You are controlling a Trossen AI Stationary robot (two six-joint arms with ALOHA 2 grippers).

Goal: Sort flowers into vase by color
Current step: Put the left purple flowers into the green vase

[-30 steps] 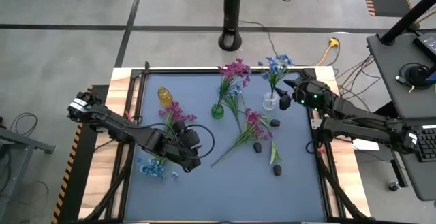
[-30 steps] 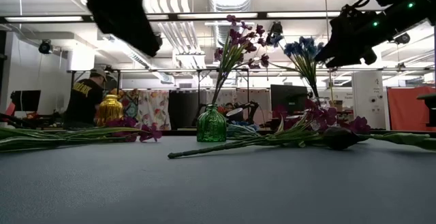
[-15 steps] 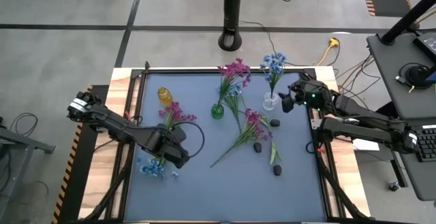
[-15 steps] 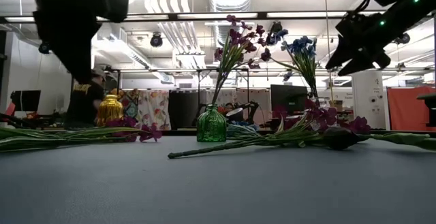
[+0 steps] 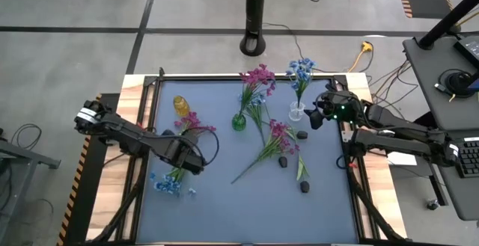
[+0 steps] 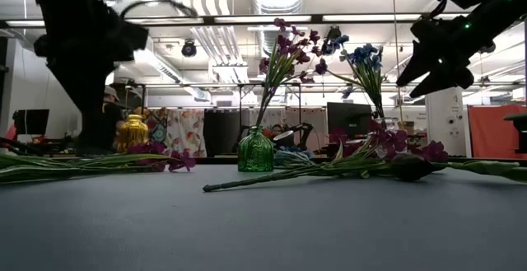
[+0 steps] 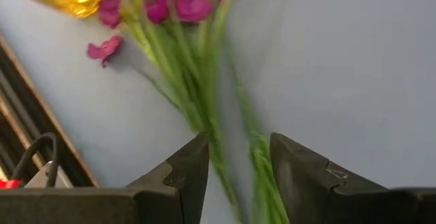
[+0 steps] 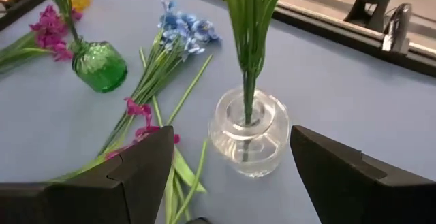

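Observation:
My left gripper is open and hangs low over a magenta sprig that lies flat on the table. Its fingers stand on either side of the sprig's green stems, and I see no touch. A light blue sprig lies nearer the table's near edge. My right gripper is wide open, just right of the clear vase, which holds blue flowers. The green vase holds magenta flowers. Loose magenta sprigs and dark buds lie mid-table.
A yellow vase stands just beyond the left gripper. A blue sprig lies beside the green vase. Further dark buds lie near the right arm. The strip along the table's near edge is bare mat. A person stands in the room behind.
My left gripper has moved toward the table's left edge and down, ending low over the stems of the magenta sprig by the yellow vase. My right gripper has drifted slightly toward the near edge, beside the clear vase. The blue flowers in the clear vase have shifted slightly.

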